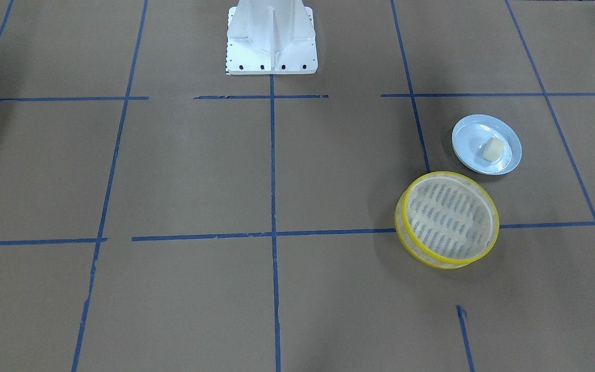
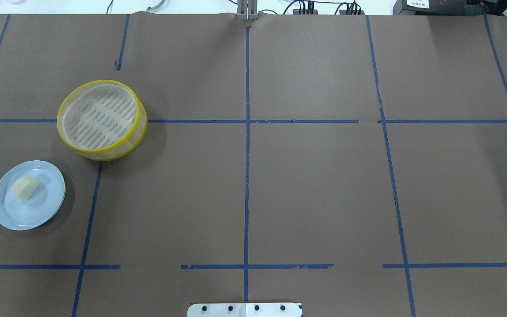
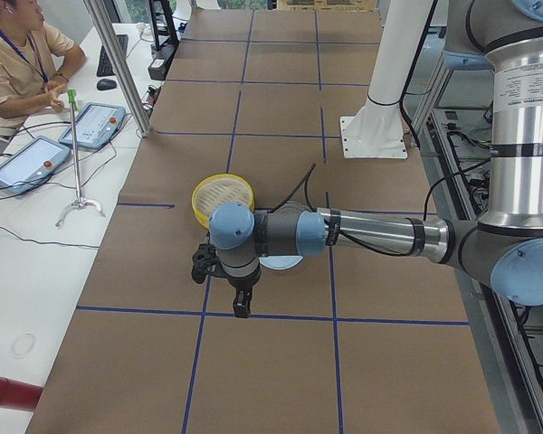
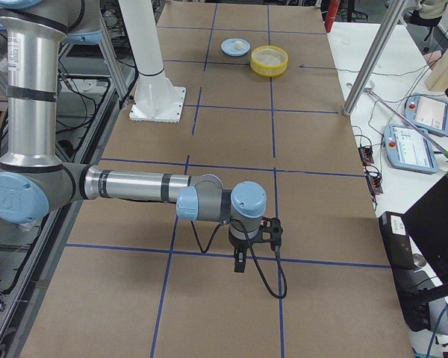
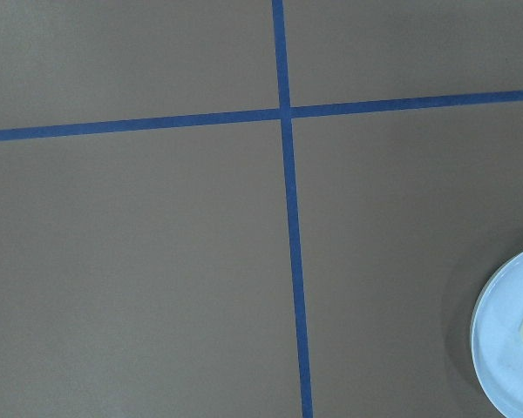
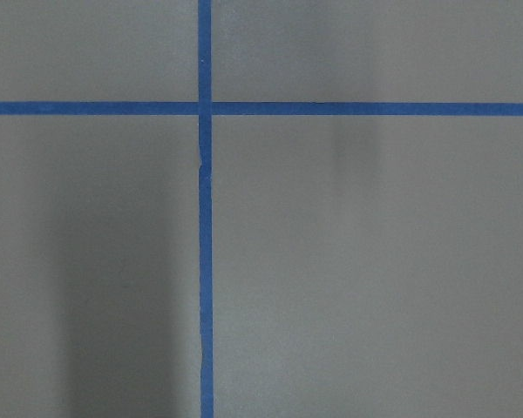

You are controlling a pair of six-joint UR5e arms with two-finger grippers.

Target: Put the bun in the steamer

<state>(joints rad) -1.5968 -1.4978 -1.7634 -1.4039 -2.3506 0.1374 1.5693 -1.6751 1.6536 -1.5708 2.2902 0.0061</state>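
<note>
Covering of the desk (image 2: 315, 193): matt brown paper, lined with blue tape (image 2: 247, 176). The bun (image 2: 25, 188): smooth, matt, cream. The steamer (image 2: 99, 152): glossy yellow plastic rim, translucent whitish wall, slotted base. The plate (image 2: 38, 215): pale blue, glossy. The mounting base (image 1: 271, 46): white-painted metal.

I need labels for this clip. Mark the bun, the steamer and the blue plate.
bun (image 2: 25, 188), overhead view, middle of its top face.
steamer (image 2: 99, 116), overhead view, bare slotted base inside the yellow rim.
plate (image 2: 29, 215), overhead view, bare surface clear of the bun.
</note>
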